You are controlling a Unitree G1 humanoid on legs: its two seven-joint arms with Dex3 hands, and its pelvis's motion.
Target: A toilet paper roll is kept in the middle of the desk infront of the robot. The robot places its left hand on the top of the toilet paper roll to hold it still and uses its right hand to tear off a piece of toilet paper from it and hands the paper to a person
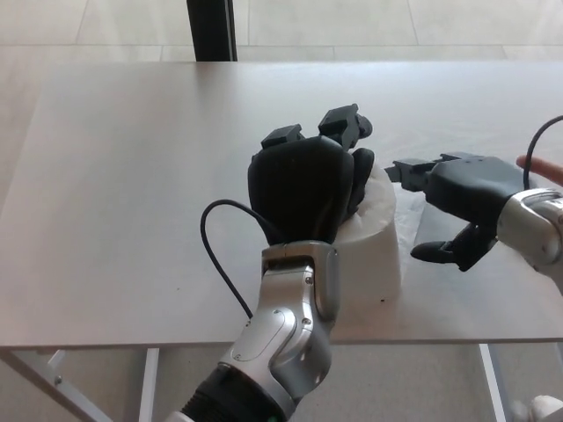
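Observation:
The white toilet paper roll (pixel 376 242) stands upright in the middle of the pale desk (pixel 123 176). My left hand (pixel 303 189) lies on top of it, palm down, with its fingers curled over the roll's far rim. A loose tail of paper (pixel 407 215) lies on the desk at the roll's right side. My right hand (pixel 462 200) hovers just right of the roll and is open: its fingers point left over the tail, the thumb sits lower, and nothing is between them.
A person's fingertip (pixel 538 164) shows at the right edge, behind my right hand. A black cable (pixel 214 255) loops off my left wrist above the desk. A black post (pixel 209 31) stands behind the desk. The desk's front edge runs just below the roll.

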